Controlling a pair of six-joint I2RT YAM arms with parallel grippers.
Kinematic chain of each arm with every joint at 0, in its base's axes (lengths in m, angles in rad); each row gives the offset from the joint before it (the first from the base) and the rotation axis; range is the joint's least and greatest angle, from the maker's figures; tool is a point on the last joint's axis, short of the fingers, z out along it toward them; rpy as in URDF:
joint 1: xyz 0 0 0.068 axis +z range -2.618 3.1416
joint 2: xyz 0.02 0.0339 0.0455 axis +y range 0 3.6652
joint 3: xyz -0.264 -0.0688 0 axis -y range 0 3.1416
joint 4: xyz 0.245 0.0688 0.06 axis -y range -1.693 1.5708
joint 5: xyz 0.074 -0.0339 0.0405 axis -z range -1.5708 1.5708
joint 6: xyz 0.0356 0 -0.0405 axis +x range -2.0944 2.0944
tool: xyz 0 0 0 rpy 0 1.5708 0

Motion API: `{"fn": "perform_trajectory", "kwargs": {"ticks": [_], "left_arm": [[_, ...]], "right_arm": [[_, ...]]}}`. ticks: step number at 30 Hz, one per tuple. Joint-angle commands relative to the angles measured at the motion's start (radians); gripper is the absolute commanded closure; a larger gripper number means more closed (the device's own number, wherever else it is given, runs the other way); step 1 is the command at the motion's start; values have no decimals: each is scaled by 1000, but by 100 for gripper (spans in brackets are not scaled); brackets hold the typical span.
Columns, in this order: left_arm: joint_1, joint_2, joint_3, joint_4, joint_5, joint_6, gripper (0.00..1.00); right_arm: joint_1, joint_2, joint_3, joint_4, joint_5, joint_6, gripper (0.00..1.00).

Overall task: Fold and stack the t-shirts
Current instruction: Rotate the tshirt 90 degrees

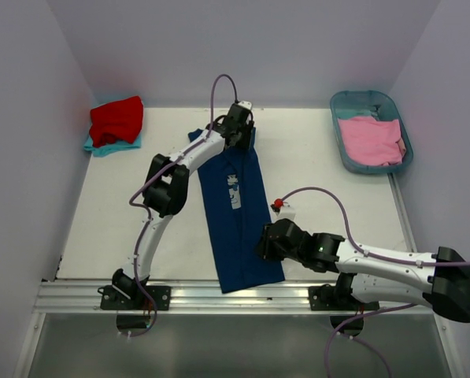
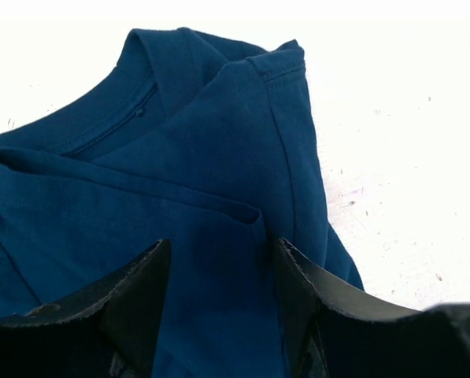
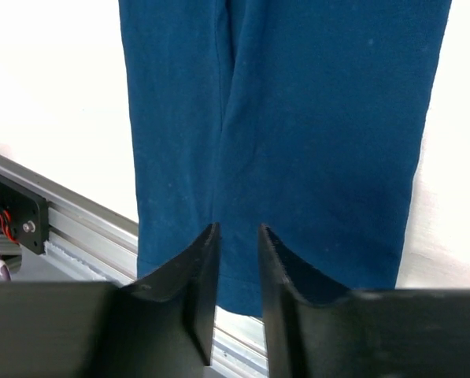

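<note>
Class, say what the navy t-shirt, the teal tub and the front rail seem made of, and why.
The navy t-shirt: soft matte knit, likely cotton; stitched hems, limp folds. The teal tub: probably plastic; smooth moulded rim. The front rail: looks like bare aluminium; silvery, grooved.

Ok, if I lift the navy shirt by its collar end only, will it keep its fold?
Probably not: the navy shirt lies as a long, thin folded strip, so lifted at one end it would likely sag and open. The soft creases at the collar suggest light, limp cloth. Pushed, it would likely bunch up rather than slide whole.
</note>
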Motion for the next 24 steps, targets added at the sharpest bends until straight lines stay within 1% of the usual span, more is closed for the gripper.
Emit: {"fn": "perform_trajectory", "kwargs": {"ticks": [1,5,12,13,14,16,17,19,20,22,24], "left_arm": [[5,-7,-3,79,6,48,43],[5,31,13,82,8,59,48],[5,58,4,91,18,65,48],[5,59,3,91,18,65,49],[5,58,0,93,20,66,52],[5,53,-13,99,28,68,62],[5,44,-19,107,26,68,72],[5,35,-36,116,26,68,80],[5,29,-39,117,20,69,82],[5,22,-42,117,12,75,82],[5,10,-48,117,-5,80,76]], "right_arm": [[0,-24,-5,15,10,3,73],[0,-24,1,9,8,2,78],[0,-51,-4,-14,28,5,83],[0,-54,-5,-15,28,8,85],[0,-60,-5,-18,33,6,86],[0,-62,-8,-20,31,8,88],[0,-63,-8,-21,34,8,89],[0,-66,-12,-23,36,9,91],[0,-68,-13,-23,36,9,91],[0,-70,-13,-21,36,9,91],[0,-70,-13,-21,36,9,92]]}}
